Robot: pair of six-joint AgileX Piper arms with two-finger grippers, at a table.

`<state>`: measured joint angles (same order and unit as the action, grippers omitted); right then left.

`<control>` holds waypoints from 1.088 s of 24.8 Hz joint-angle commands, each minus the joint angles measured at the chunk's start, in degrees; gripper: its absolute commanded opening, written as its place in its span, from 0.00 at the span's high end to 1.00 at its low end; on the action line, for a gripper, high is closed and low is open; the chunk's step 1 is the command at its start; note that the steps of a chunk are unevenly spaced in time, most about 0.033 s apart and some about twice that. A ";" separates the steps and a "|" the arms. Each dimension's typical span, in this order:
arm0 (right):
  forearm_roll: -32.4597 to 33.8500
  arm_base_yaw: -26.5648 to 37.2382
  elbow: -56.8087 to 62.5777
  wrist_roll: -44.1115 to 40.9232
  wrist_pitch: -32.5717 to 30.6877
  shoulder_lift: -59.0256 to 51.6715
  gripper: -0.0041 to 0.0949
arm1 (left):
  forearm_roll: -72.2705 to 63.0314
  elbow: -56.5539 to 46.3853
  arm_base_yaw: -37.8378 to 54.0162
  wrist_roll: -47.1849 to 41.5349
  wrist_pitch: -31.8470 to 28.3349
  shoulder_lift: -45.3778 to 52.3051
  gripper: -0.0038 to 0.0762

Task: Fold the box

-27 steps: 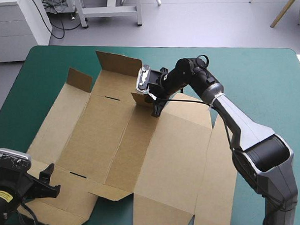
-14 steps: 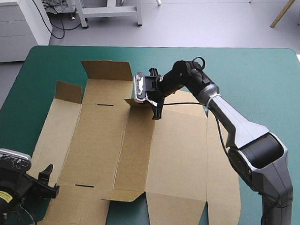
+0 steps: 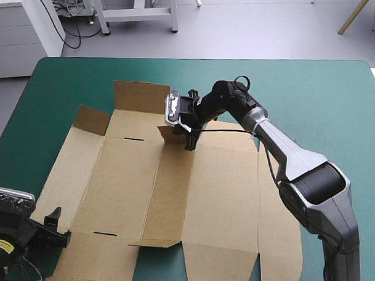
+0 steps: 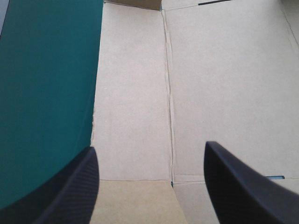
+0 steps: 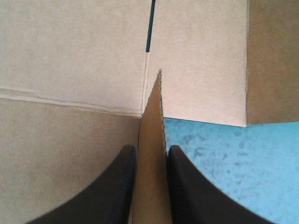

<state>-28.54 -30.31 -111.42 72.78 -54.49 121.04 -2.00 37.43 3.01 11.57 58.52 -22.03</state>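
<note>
- Teal-green cover [image 3: 312, 102], bare at far-right corner.
- Box [image 3: 131, 175]: brown sheet, mostly flat, toward cover's left and near edges; far flaps [image 3: 138, 95] raised.
- Right gripper [image 5: 150, 154]: opening around small upright flap [image 5: 152, 121].
- Left gripper [image 4: 150, 147]: spread wide over box's near-left corner.

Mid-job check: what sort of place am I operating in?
Likely a robot lab workbench: a table with teal-green cover, the brown box lying mostly flat, the right gripper opening around one flap.

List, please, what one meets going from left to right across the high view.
left gripper → the box's raised corner flap → its raised far flap → right gripper → bare teal-green cover
</note>
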 commanded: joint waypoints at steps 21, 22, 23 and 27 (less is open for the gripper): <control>6.58 17.33 5.75 -51.52 -14.46 -29.67 0.45 | 10.74 23.69 4.54 -8.87 15.63 -33.42 0.38; 6.87 18.12 6.82 -51.96 -14.46 -30.45 0.45 | 9.87 23.55 6.13 -8.87 15.63 -34.40 0.38; 6.72 18.46 7.96 -51.96 -14.46 -30.85 0.45 | 8.86 23.55 7.56 -8.14 15.63 -35.21 0.38; 5.92 18.68 11.82 -50.78 -14.46 -31.47 0.45 | 2.43 23.46 13.84 -6.76 14.84 -38.27 0.38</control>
<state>-20.67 -12.03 -100.56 21.27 -70.80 92.32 4.01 59.22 13.79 4.24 71.28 -59.26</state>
